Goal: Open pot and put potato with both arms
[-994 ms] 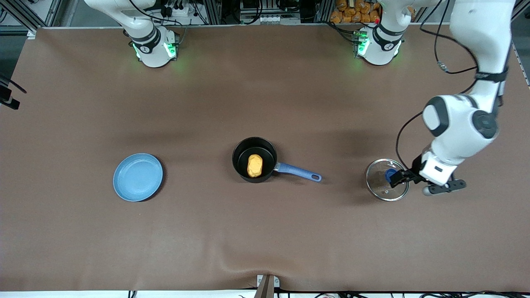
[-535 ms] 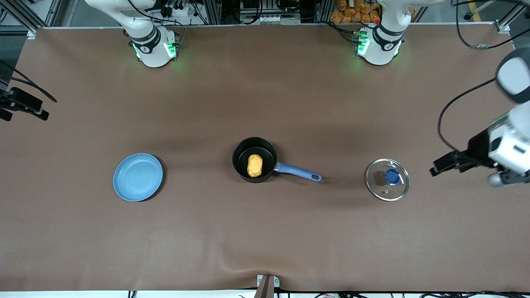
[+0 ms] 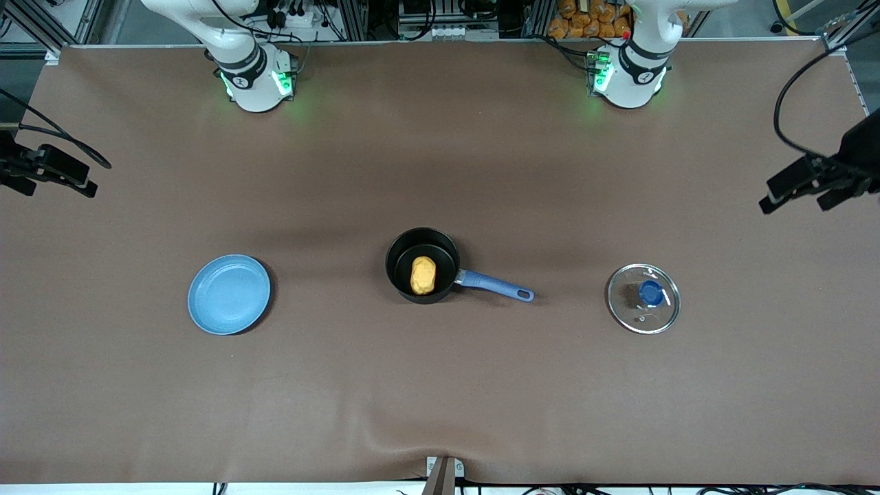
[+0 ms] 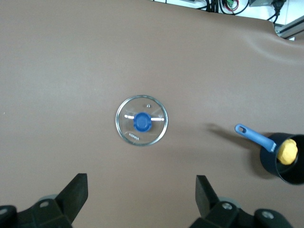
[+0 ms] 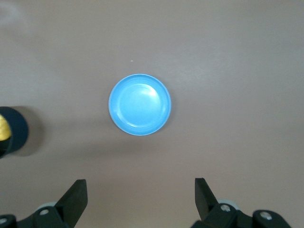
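Note:
The black pot (image 3: 421, 242) with a blue handle (image 3: 495, 287) stands uncovered at the middle of the table, and the yellow potato (image 3: 423, 275) lies inside it. Its glass lid (image 3: 643, 298) with a blue knob lies flat on the table toward the left arm's end. My left gripper (image 3: 777, 192) is open and empty, high over the table's edge at that end. In the left wrist view I see the lid (image 4: 141, 120), the pot (image 4: 285, 166) and the potato (image 4: 287, 151). My right gripper (image 3: 79, 180) is open and empty, high over the right arm's end of the table.
A light-blue plate (image 3: 229, 294) lies empty toward the right arm's end, beside the pot; it also shows in the right wrist view (image 5: 139, 104). Orange lumps (image 3: 588, 17) are piled past the table edge by the left arm's base.
My left gripper has let go of the lid's knob and risen away toward the left arm's end of the table. The lid stays on the table. My right gripper has drifted slightly inward.

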Action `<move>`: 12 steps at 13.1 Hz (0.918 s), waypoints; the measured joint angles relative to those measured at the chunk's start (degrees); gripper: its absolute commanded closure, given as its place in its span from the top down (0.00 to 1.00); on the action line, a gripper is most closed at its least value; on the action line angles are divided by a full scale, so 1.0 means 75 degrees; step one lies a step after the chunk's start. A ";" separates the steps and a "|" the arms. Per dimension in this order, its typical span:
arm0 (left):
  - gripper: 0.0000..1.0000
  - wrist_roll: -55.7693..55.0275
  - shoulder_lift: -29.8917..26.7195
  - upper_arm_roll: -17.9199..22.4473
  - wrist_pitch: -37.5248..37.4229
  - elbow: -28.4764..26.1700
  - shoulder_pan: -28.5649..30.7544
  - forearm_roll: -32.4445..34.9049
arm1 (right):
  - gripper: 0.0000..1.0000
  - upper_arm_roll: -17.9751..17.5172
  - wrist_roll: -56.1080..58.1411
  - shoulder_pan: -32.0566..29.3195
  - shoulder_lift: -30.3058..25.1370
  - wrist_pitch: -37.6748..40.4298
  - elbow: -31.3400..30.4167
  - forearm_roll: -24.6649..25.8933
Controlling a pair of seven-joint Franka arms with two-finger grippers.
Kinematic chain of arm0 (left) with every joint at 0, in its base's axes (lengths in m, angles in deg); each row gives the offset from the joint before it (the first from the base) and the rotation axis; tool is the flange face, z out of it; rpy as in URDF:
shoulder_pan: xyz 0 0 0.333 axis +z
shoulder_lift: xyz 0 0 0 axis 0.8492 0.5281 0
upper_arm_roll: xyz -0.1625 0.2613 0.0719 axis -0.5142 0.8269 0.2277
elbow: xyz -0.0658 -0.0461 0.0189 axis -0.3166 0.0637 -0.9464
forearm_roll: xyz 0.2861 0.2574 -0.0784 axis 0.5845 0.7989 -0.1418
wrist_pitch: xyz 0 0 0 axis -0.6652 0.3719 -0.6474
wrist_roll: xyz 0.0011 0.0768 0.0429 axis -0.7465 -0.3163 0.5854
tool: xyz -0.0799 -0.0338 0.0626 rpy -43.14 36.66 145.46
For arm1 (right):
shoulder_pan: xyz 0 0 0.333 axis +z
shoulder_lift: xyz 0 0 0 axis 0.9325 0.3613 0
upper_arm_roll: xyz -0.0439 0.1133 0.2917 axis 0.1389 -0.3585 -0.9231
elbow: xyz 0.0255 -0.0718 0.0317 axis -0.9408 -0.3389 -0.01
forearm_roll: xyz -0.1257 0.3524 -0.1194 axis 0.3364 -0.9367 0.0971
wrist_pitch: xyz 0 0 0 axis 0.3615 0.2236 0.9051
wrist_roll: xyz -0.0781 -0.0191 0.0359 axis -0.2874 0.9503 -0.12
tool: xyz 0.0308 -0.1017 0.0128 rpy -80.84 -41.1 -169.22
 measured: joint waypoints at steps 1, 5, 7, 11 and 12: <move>1.00 0.0008 -0.0126 -0.0002 -0.0176 0.0000 0.0000 0.0038 | 1.00 -0.0047 -0.0003 0.0002 -0.0031 -0.0036 -0.0059 0.0090; 1.00 0.0030 -0.0422 -0.0014 -0.0834 0.0019 -0.0004 0.0062 | 1.00 -0.0061 -0.0023 -0.0011 -0.0038 -0.0193 -0.0078 0.0191; 1.00 0.0032 -0.0500 -0.0053 -0.1290 0.0020 -0.0004 0.0062 | 1.00 -0.0059 -0.0025 -0.0012 -0.0037 -0.0212 -0.0078 0.0198; 1.00 0.0027 -0.0528 -0.0157 -0.1788 0.0022 0.0006 0.0066 | 1.00 -0.0060 -0.0026 -0.0011 -0.0036 -0.0212 -0.0101 0.0200; 1.00 0.0026 -0.0574 -0.0171 -0.1838 0.0025 0.0051 0.0070 | 1.00 -0.0060 -0.0026 -0.0011 -0.0036 -0.0213 -0.0106 0.0200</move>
